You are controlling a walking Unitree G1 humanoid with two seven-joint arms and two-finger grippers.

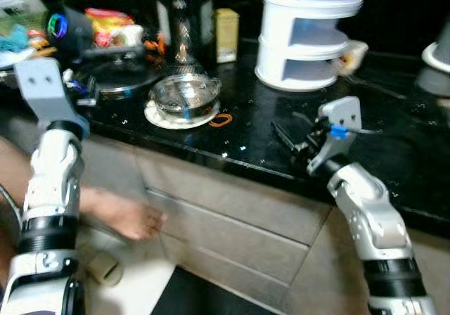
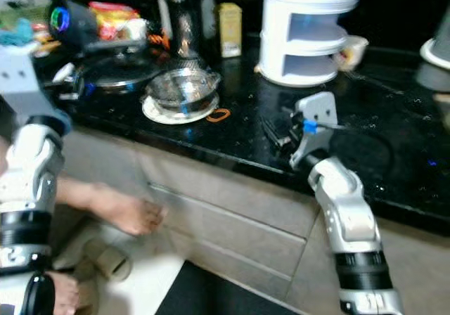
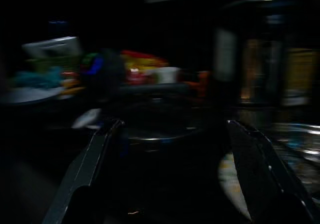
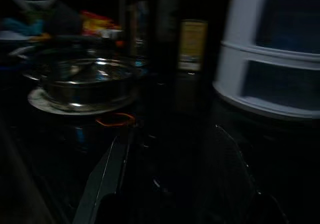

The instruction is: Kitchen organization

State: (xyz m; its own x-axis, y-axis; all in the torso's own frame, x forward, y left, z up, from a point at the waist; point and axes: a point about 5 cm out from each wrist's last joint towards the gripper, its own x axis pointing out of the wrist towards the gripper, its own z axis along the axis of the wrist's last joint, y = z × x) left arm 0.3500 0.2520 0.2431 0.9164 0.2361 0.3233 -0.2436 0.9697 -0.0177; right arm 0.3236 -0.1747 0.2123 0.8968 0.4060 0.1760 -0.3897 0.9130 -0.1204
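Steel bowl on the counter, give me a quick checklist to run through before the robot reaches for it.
1. Steel bowl upright on its white plate: ok.
2. Right end effector open, fingers apart in its wrist view: ok.
3. Left end effector open: ok.
4. Path from right end effector to bowl: an orange rubber band lies on the black counter beside the plate; otherwise ok.
5. Bowl's contents: cannot tell.
6. Person's bare foot on the floor near the left arm: not ok, mind it before stepping.
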